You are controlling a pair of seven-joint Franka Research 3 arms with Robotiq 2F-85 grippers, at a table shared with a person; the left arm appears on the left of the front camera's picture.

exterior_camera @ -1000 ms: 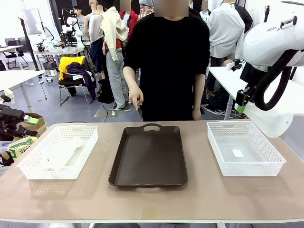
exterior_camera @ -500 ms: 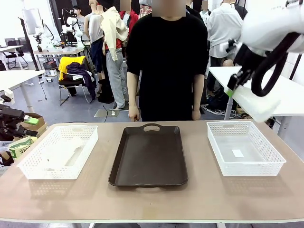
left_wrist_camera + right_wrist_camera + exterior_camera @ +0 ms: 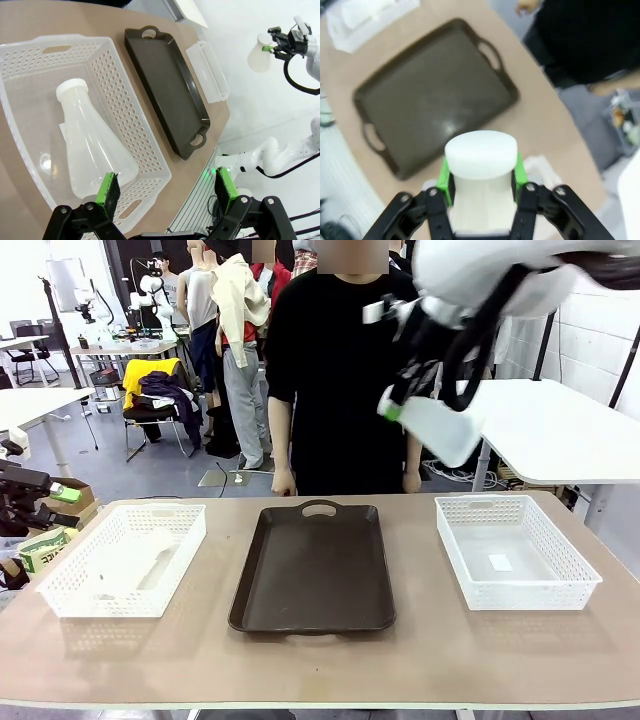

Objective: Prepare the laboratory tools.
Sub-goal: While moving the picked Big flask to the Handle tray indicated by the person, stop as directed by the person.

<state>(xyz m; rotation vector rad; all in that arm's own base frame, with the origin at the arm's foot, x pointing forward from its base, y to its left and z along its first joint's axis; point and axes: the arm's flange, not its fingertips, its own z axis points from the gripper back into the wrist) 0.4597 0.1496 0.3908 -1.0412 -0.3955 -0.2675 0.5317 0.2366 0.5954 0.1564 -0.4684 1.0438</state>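
Note:
One frosted white flask (image 3: 443,432) hangs high in the air, tilted, in front of the person and above the gap between the brown tray (image 3: 313,565) and the right basket (image 3: 520,595). My right gripper (image 3: 398,405) is shut on its neck; in the right wrist view the flask's neck (image 3: 481,162) sits between the green pads of my right gripper (image 3: 482,175), above the tray (image 3: 430,97). The other flask (image 3: 92,145) lies on its side in the left basket (image 3: 135,115), also seen from the front as the flask (image 3: 130,565). Above it my left gripper (image 3: 166,189) stands open.
A person in black (image 3: 350,360) stands at the far edge with hands down by the table. The right basket holds a small white slip (image 3: 500,562). Boxes and gear (image 3: 45,515) sit off the table's left end.
My right arm has swung up and to the left with the flask, from beside the right basket to high over the middle right of the table. The left arm's basket scene is unchanged.

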